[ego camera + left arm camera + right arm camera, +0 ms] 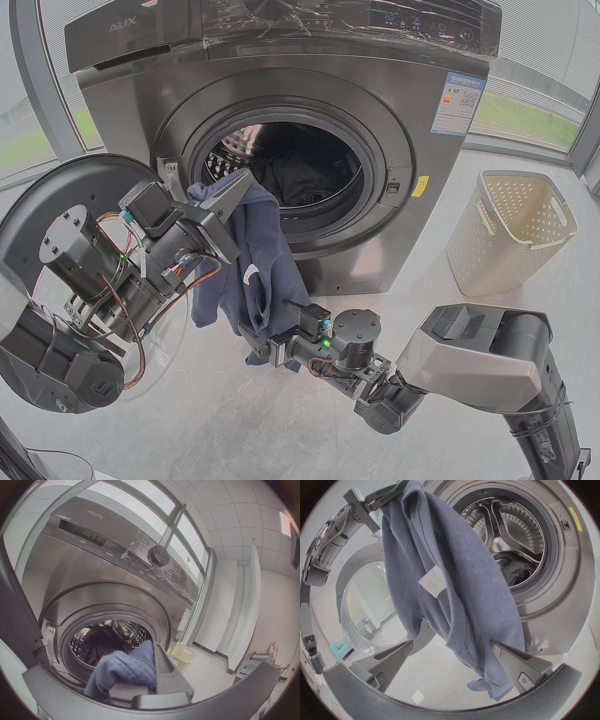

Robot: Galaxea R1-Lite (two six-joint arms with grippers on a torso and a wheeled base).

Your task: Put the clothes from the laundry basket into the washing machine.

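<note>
left gripper (240, 182) clamped on top of blue shirt (265, 275), washer drum (294, 164) just ahead of it | right gripper (450, 644) fingers apart, shirt hem hanging between them | risk: hem left outside drum, shirt slides out if released early

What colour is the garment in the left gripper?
The garment is navy blue, clearest in the right wrist view.

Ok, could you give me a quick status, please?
Left gripper shut on shirt, at drum mouth. Right gripper open around its hem. Door open, nothing blocking.
</note>
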